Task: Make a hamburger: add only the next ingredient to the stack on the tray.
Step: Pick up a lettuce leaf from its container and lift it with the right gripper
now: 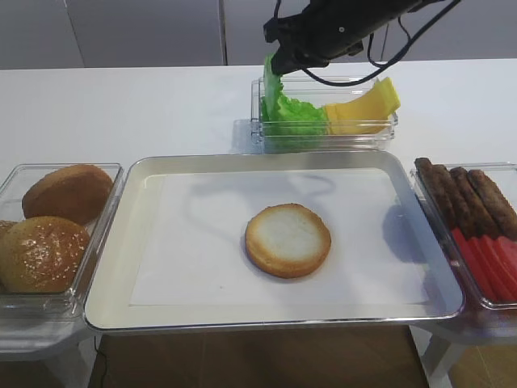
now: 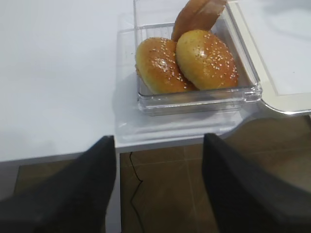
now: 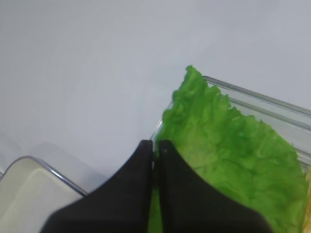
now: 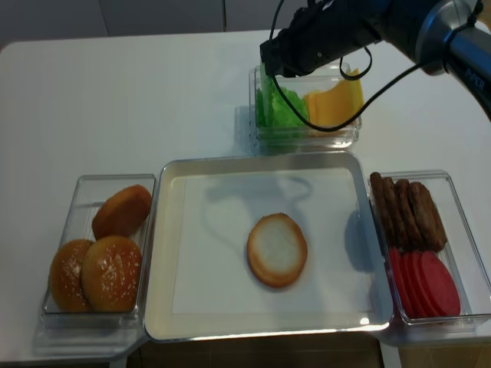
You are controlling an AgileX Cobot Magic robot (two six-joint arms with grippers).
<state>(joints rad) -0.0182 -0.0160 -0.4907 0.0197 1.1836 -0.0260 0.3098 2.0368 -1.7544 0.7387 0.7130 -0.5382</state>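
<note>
A ruffled, bright green lettuce leaf (image 1: 284, 103) with frilly edges stands partly raised out of a clear plastic tub (image 1: 323, 133) at twelve o'clock from the tray (image 1: 145, 174), and the right gripper (image 3: 154, 144) has its dark, smooth fingers (image 3: 136, 165) clenched together on the leaf's edge. In the same tub, on its three o'clock side, lie glossy yellow cheese slices (image 1: 367, 105). The tray is a large cream-silver metal rectangle with rounded corners, lined with white paper (image 1: 186, 267); near its middle rests the bun bottom (image 1: 287, 239), flat and round, its cut face pale and grainy inside a golden-brown rim. At nine o'clock from the tray a clear tub (image 1: 101, 230) holds domed brown buns (image 1: 44, 252), two of them speckled with sesame seeds. At three o'clock another clear tub (image 1: 501, 305) holds dark brown, rough-skinned burger patties toward the far end and overlapping smooth red slices (image 1: 489, 263) toward the near end. All tubs sit on a plain white table (image 1: 121, 113). The left gripper (image 2: 159, 145) hangs off the table's near edge beside the bun tub, its two matte black fingers (image 2: 97, 174) spread well apart with nothing between them.
</note>
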